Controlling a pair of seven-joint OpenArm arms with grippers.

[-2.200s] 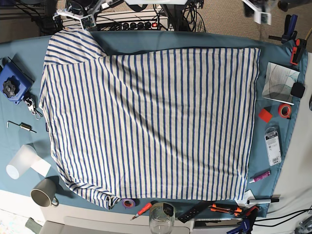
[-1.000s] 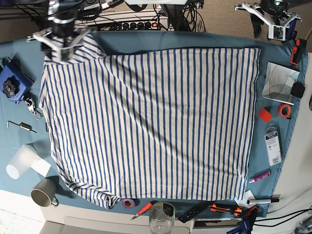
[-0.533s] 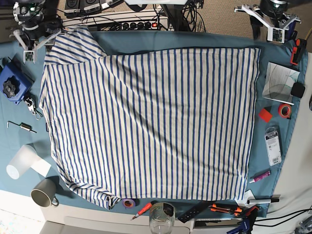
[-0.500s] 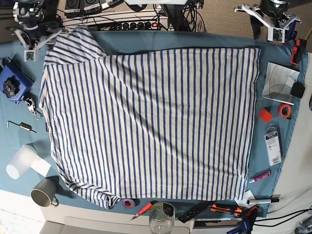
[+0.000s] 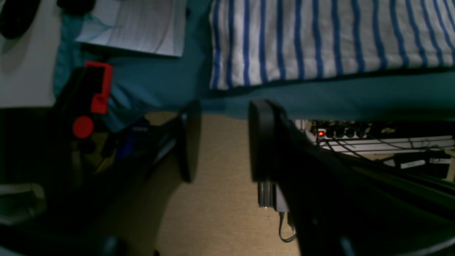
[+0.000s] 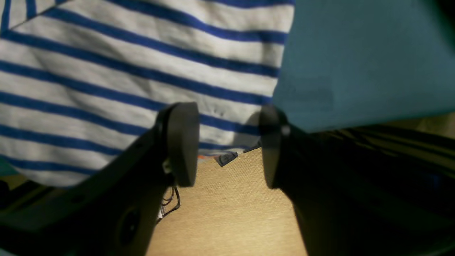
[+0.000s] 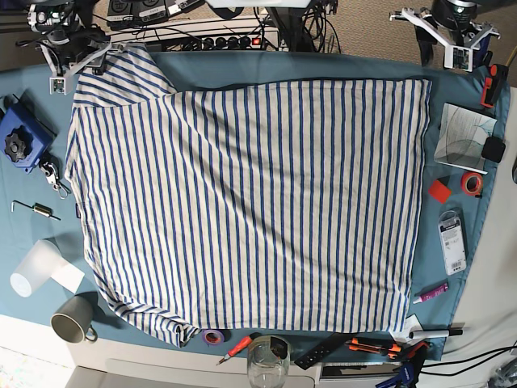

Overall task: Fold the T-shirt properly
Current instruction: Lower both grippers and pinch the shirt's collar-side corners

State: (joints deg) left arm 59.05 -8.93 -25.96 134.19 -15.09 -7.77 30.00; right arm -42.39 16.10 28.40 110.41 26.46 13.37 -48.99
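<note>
Mug [image 7: 72, 320] beside T-shirt [image 7: 250, 202] sleeve.

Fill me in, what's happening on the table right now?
A two-armed robot is set to fold the T-shirt, which lies spread flat on the teal cloth, one sleeve sticking out at the far corner. No fold shows yet. The right pincer hovers open by that sleeve; the left pincer hangs open beyond the opposite far corner. Neither holds any fabric.
</note>
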